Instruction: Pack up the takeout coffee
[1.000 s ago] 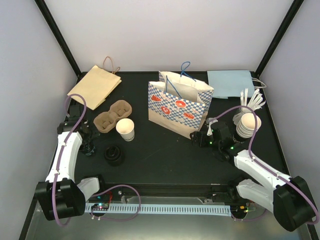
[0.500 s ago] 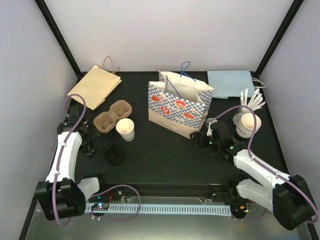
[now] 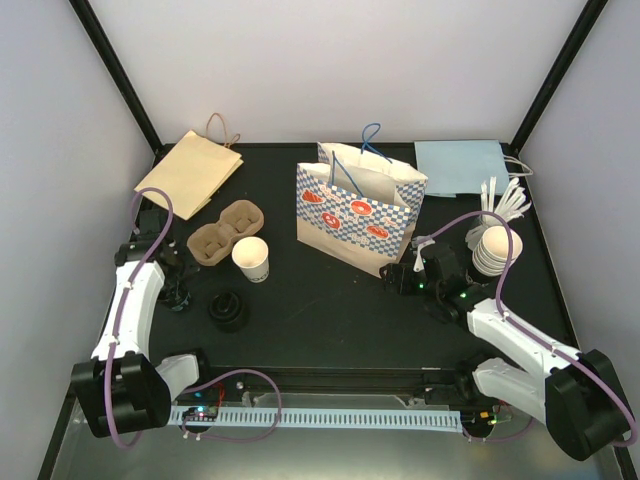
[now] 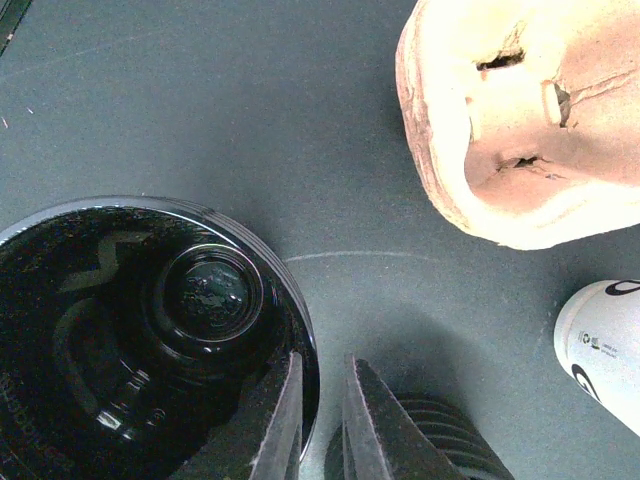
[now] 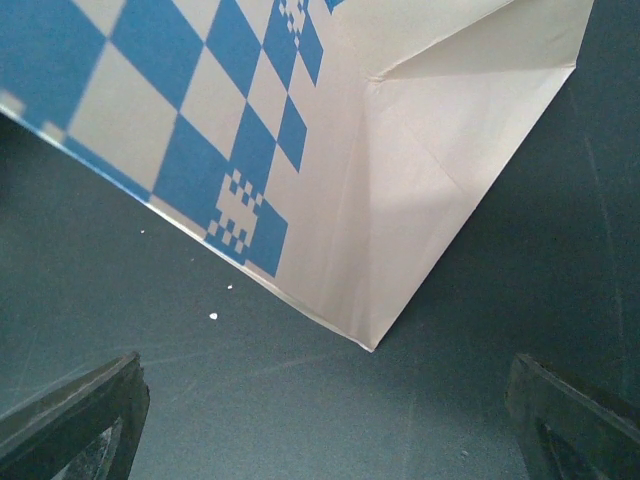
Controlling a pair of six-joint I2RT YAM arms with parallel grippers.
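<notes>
While low and nose-down, left pincer (image 4: 320, 425) tight on black lid (image 4: 130, 340); right pincer (image 5: 330, 420) agape by bag (image 5: 200, 130).

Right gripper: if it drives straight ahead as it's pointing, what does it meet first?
The checkered paper bag: its bottom corner sits dead ahead of the open right gripper, roughly centred in the wrist view. Nothing stands in between, though the depth is unclear.

Left wrist view:
- lid (image 4: 130, 340), cut off at 7 o'clock
- carrier (image 4: 530, 130), cut off at 1 o'clock
- cup (image 4: 605, 345), cut off at 4 o'clock
- ribbed item (image 4: 450, 450), cut off at 6 o'clock, not identified
- clamping of the lid rim by the left gripper (image 4: 320, 420) cannot be told

Right wrist view:
- bag (image 5: 200, 130), cut off at 11 o'clock
</notes>
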